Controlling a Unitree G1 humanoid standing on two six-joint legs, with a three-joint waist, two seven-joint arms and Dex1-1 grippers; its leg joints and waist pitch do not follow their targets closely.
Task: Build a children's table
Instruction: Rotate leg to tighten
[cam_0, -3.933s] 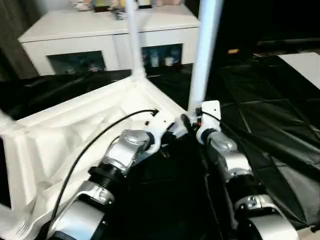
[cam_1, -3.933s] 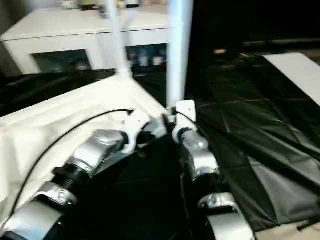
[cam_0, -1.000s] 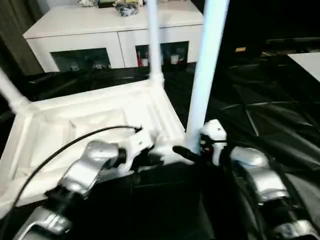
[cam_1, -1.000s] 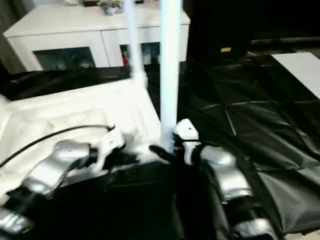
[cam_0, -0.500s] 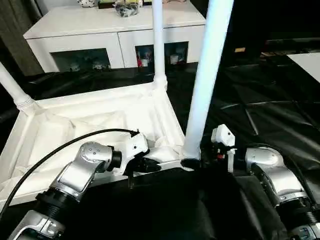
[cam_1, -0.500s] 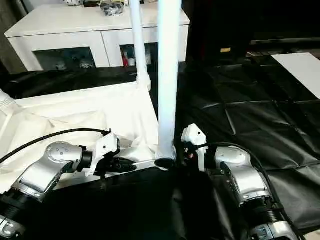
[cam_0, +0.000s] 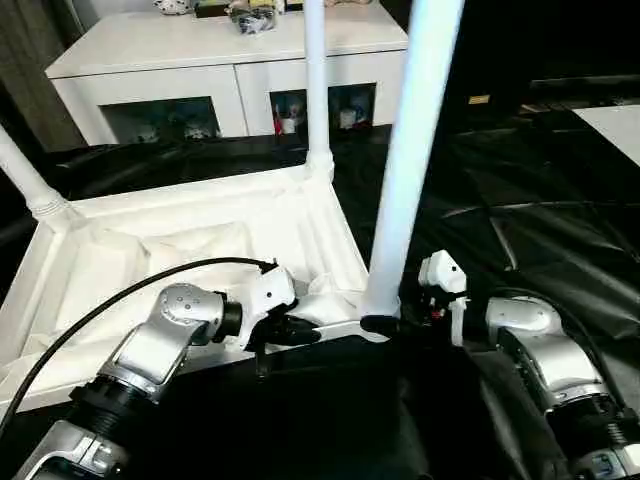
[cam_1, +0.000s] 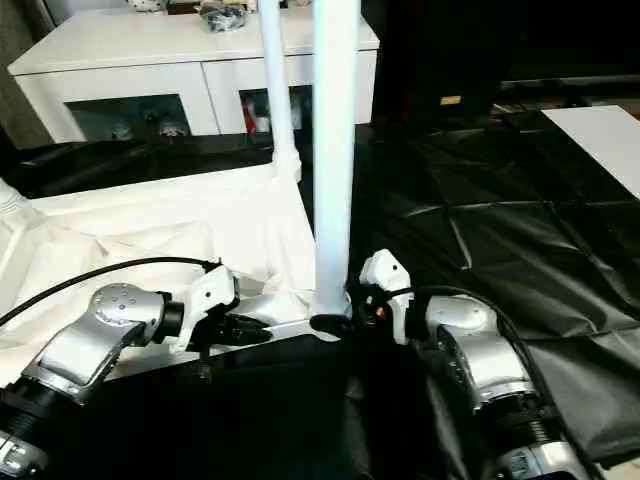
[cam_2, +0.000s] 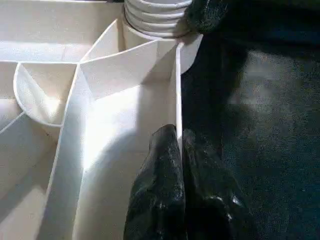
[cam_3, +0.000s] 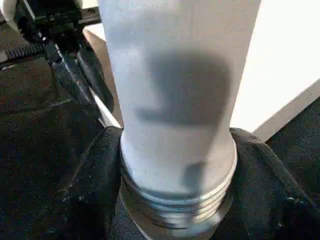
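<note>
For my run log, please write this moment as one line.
left gripper: shut on tabletop rim | right gripper: fingers around near leg base | table: upside down

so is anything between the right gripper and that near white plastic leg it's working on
Nothing visible. The right gripper's black fingers sit on either side of the round white plastic leg at its threaded base, directly against it. The left gripper pinches the tabletop's white rim nearby.

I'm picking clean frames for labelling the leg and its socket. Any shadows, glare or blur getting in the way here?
Right wrist view: a dark shadow falls across the leg, threads readable, right gripper fingers around its base. Left wrist view: glare washes out the tabletop wall beside the left gripper, which pinches the rim. Eye views: fairly sharp; the near leg looks bluish-bright.
</note>
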